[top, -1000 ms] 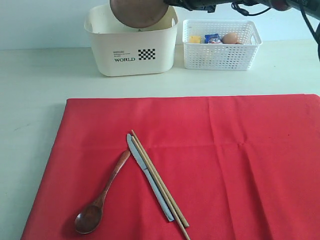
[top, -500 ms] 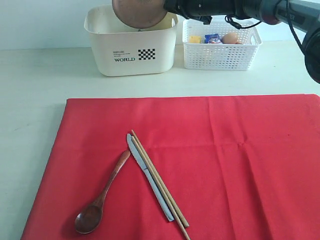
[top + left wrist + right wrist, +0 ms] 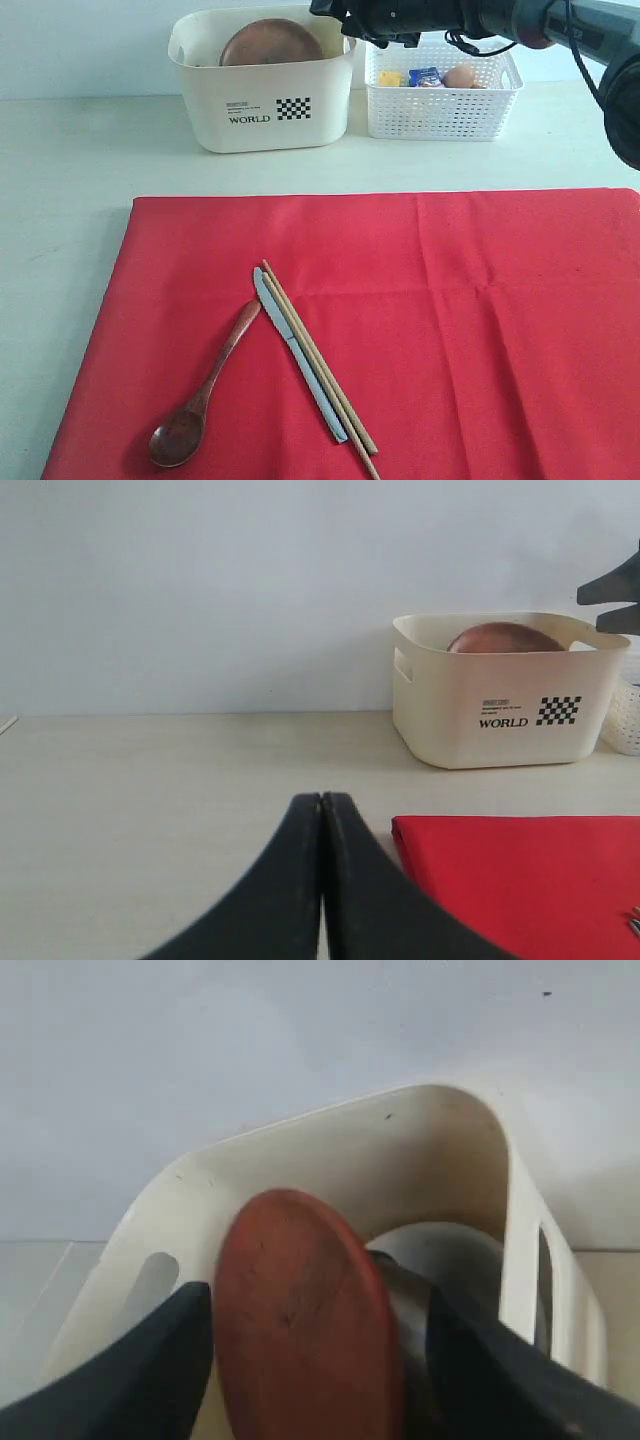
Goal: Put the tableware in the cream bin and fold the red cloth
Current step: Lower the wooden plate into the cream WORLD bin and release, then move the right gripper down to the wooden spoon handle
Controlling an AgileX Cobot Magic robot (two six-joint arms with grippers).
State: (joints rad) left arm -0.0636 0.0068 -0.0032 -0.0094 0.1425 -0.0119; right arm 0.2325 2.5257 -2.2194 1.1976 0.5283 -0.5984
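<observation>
Shows right gripper [image 3: 318, 1305] spread wide over bin [image 3: 262, 105], gripping nothing, fingers either side of plate [image 3: 300, 1320] with a gap on one side. Shows plate propped on edge inside bin, probably because bowl [image 3: 450, 1255] beside it crowds the floor. Shows left gripper [image 3: 322, 805] pinched shut and empty, held well above table, likely parked clear. Leaves cutlery flat on cloth, so no folding yet.

Counts one plate, one bowl, one spoon [image 3: 206, 385], one knife [image 3: 322, 400], two chopsticks [image 3: 350, 420], one bin, one basket [image 3: 440, 110], one cloth.
</observation>
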